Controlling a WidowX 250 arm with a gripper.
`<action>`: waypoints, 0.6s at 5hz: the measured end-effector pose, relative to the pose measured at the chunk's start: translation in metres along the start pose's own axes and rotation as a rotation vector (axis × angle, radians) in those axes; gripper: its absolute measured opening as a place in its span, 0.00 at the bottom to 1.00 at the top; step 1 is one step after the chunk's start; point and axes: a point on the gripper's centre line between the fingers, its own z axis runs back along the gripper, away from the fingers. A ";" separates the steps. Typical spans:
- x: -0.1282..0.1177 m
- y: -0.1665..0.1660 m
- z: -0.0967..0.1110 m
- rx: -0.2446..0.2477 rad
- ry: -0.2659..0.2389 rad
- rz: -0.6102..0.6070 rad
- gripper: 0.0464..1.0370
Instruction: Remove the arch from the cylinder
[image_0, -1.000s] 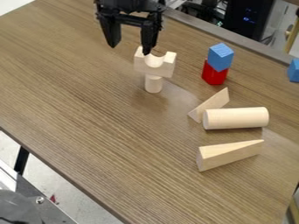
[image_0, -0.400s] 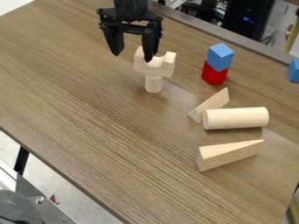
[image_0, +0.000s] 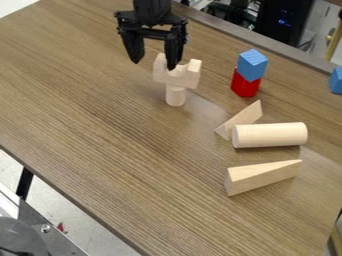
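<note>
As cyl. (image_0: 176, 96) stands vert., arch (image_0: 180, 79) lies horiz., hollow up.

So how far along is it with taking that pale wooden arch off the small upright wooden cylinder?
Nothing looks done yet: the arch sits on the cylinder. The black two-finger gripper hangs open by the arch, one finger appearing at its notch, and holds nothing. Left: grip the arch, lift it clear and set it down.

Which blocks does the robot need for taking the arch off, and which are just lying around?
For the job:
- arch
- standing cylinder under it

Just lying about:
- red block
- blue block on top
- other blue block
- lying cylinder
- thin triangle
- long wedge
</note>
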 end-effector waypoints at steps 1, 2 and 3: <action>0.004 -0.001 -0.001 0.001 -0.001 -0.006 0.92; 0.007 0.000 -0.004 0.002 0.007 -0.001 0.64; 0.009 0.000 -0.004 0.004 0.008 0.000 0.33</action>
